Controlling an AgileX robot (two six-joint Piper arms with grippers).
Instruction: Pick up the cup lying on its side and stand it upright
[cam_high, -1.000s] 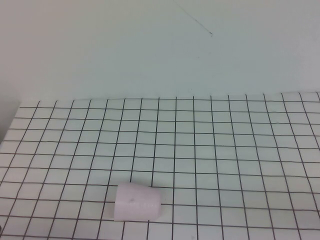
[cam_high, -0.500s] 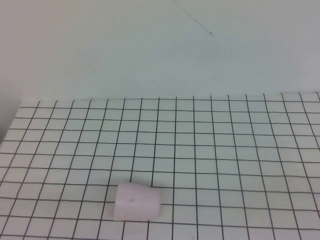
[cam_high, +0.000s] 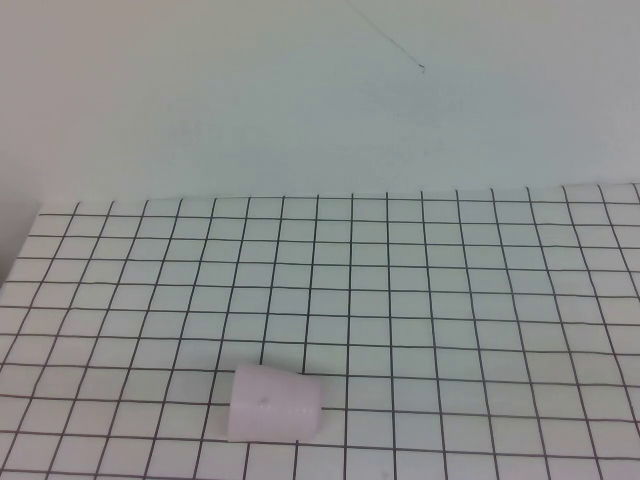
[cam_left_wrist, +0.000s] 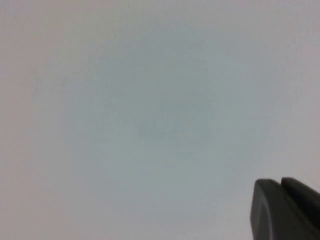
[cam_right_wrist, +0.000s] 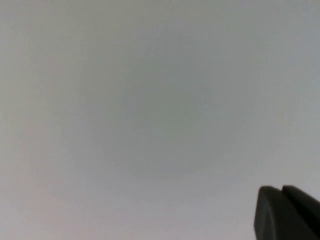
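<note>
The pale pink cup lies on its side on the gridded table, near the front edge, left of centre, its wider end to the left. Neither arm shows in the high view. My left gripper shows only in its wrist view, its two dark fingers pressed together, facing a blank pale surface. My right gripper shows the same way in its wrist view, fingers together, facing a blank grey surface. Neither wrist view shows the cup.
A plain pale wall rises behind the table. The table's left edge runs beside a pale floor strip.
</note>
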